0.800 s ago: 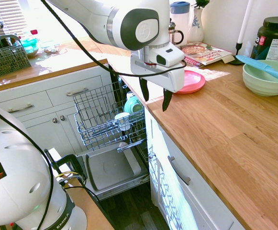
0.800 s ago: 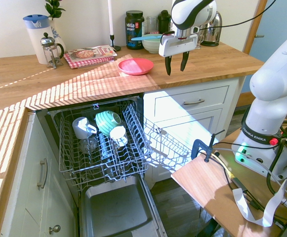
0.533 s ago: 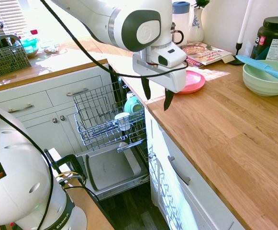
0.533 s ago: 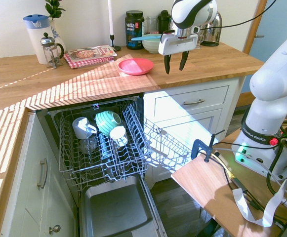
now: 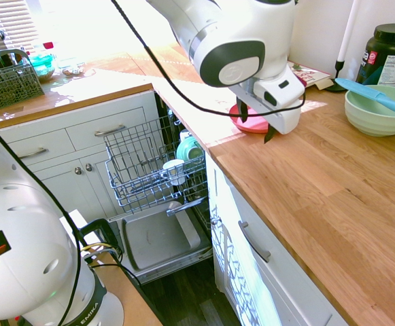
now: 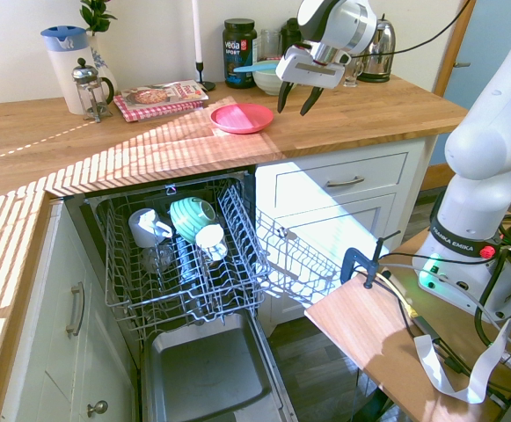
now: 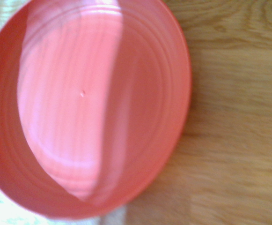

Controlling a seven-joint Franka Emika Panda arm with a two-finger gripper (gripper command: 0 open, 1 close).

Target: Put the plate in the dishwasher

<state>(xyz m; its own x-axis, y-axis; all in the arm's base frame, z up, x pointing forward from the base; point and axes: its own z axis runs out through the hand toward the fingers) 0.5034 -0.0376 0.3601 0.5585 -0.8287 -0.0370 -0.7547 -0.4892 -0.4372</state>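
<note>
While the plate [image 6: 242,117] sits flat on the wooden counter [image 6: 149,145], untouched, nothing of the task is done yet: grasp, lift, carry and racking are all left. Dishwasher [image 6: 185,264] is ready tho, door down and wire rack [image 6: 180,255] pulled out w/ a teal cup [image 6: 192,215] and some white cups already in, approx 7 o'clock from the plate in the second ext view. Gripper [image 6: 296,98] hovers just above the counter at the plate's 3 o'clock edge in that view, fingers spread wide, holding nothing, tilted toward the rim. Wrist cam shows the plate filling most of the frame, so approach looks near done. Green bowl [image 5: 377,109] w/ a blue utensil [image 5: 377,95] stands well apart, beyond the gripper.
</note>
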